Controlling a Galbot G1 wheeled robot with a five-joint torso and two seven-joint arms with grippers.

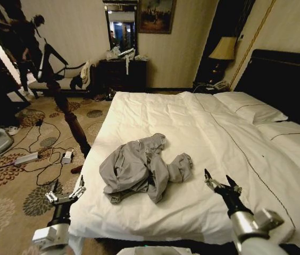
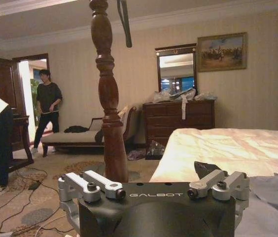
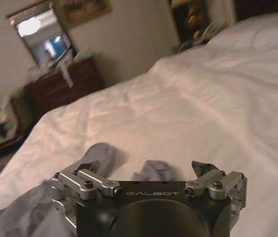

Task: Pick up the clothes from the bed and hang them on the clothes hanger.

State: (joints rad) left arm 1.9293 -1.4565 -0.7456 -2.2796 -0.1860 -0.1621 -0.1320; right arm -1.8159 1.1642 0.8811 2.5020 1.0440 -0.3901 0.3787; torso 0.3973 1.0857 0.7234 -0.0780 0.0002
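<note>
The light grey clothes (image 1: 139, 167) lie crumpled on the white duvet of the bed (image 1: 192, 127), near its foot. My left gripper (image 1: 65, 196) is open, low at the bed's left edge, a short way from the clothes (image 2: 272, 197). My right gripper (image 1: 216, 183) is open just above the duvet, to the right of the clothes and clear of the nearest sleeve (image 3: 102, 153). Nothing is between its fingers (image 3: 203, 169). A black triangular clothes hanger (image 1: 58, 55) hangs high on the slanted brown pole (image 1: 70, 119) left of the bed.
The brown turned pole (image 2: 110, 113) stands close in front of the left gripper (image 2: 154, 177). Cables and power strips (image 1: 27, 157) lie on the patterned carpet. A dresser with mirror (image 1: 122, 71), a bench (image 1: 59, 79) and a dark headboard (image 1: 283, 79) ring the room.
</note>
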